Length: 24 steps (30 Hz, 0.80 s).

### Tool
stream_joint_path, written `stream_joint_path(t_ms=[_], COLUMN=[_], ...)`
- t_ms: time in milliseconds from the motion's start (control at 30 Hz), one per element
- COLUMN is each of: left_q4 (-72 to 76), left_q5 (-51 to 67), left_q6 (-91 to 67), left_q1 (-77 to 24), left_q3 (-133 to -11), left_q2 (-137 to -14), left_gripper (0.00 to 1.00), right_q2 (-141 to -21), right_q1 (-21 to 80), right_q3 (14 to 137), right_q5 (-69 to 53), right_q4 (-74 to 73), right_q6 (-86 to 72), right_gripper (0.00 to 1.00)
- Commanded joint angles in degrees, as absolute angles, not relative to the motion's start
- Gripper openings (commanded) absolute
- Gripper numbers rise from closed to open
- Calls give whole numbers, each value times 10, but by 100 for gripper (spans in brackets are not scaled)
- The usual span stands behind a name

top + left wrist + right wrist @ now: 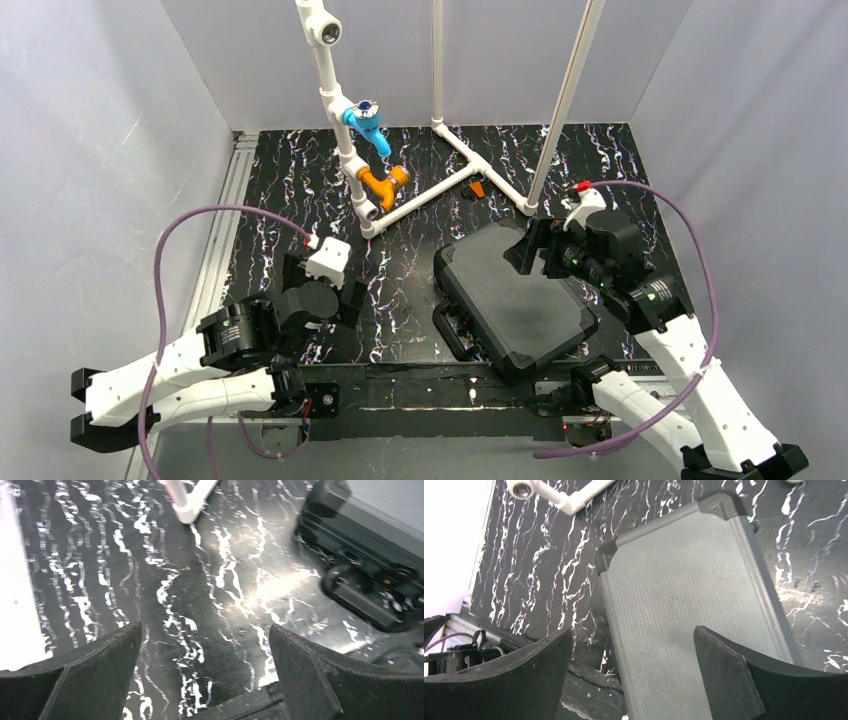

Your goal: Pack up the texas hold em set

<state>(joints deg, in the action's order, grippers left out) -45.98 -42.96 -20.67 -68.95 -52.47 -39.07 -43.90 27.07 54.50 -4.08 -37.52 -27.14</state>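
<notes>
Case (515,300): shut and flat on the marbled table (400,200), right of centre, set at an angle, handle (452,330) toward the near left.
Right gripper (633,632): spread wide, poised over the far right part of the lid, clasping nothing; contact with the lid impossible to tell.
Left gripper (204,632): spread wide over bare table to the left, well apart from the case, empty.
Latches: beside the handle, too dark to judge whether fastened.
Small orange piece (477,188): on the table at the far side, by the white pipe frame (420,195); too small to identify, possibly part of the set.
Risk: a skid toward the near edge under a sideways push on the smooth lid; a lid popping open on lifting if unlatched; a stray piece stranded outside a shut case.
</notes>
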Motion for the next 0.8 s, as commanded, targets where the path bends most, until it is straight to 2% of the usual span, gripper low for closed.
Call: stream_joint_path(t_ms=[0,600,767], left_q4=[-502,-483,-483], left_q5=[-538,-544,-542], left_q6=[-190,-179,-179], left_q1=[-688,-681,-676], left_q3=[-510,-493,-494], left_q2=[-371,-395,-402], left_gripper=[98,98,98], right_q2=[-406,-355,-357], right_q1=[271,271,271], right_q3=[563,526,531], right_q5=[24,91,76], right_q4=[-342,-301,-301], right_q6=[-261,-289,-290], right_gripper=[98,98,98])
